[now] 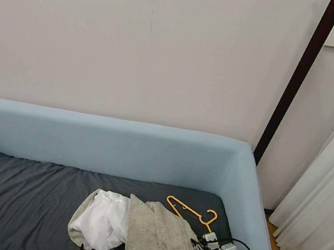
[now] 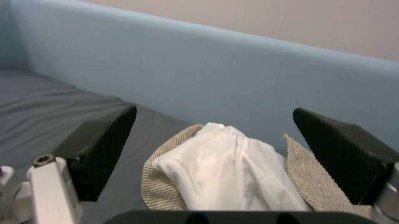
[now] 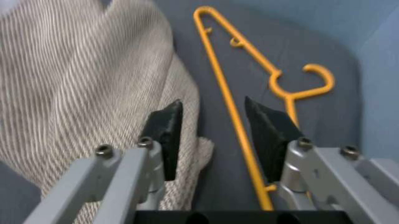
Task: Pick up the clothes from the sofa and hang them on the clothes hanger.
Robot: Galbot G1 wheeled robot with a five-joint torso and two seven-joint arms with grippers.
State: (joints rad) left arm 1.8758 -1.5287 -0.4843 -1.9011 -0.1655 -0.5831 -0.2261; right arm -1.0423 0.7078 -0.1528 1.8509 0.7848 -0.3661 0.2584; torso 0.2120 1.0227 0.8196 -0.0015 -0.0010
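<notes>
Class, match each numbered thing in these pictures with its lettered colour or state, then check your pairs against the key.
Things
1 clothes hanger
2 sofa back
3 seat cushion
4 right gripper

Colour or state
a dark grey
b open, beside the knitted garment
c orange
d light blue

Pairs: 1-c, 2-d, 3-a, 4-b

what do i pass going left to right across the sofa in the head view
white garment → grey knit garment → orange hanger → light blue sofa arm → white curtain
</notes>
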